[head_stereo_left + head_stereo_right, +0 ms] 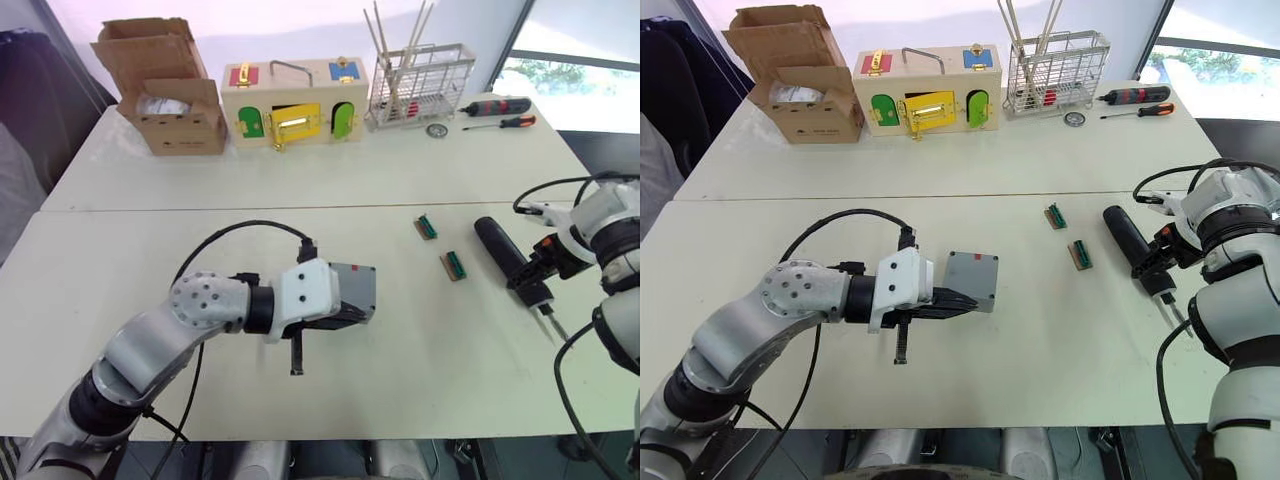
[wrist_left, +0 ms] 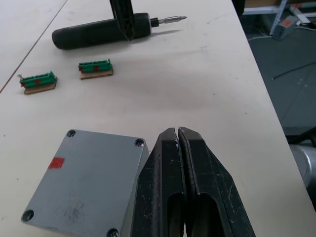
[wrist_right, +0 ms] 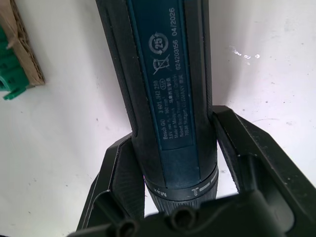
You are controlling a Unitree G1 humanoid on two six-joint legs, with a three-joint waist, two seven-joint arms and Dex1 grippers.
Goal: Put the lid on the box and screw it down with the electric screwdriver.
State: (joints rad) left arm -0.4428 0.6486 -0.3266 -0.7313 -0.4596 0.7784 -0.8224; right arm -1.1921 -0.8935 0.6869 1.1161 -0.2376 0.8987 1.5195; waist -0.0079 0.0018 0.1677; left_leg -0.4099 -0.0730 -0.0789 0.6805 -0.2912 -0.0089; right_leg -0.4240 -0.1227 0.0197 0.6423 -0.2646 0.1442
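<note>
The box point(image 1: 972, 279), lid point(image 2: 91, 175) seated, rests mid-worktop beside the closed, empty left gripper point(image 2: 178, 148). Right gripper point(image 3: 173, 163) jaws straddle the electric screwdriver point(image 1: 508, 254) near the right edge; an off-centre grip could roll it.

— What's around me?
— Two white tables point(image 1: 300, 190) pushed together, a seam running between them. I see a bright window point(image 1: 575, 85) at the far right.
— And below?
— Dark grey floor point(image 2: 289, 74) past my table's edge, daylight flooding in.
</note>
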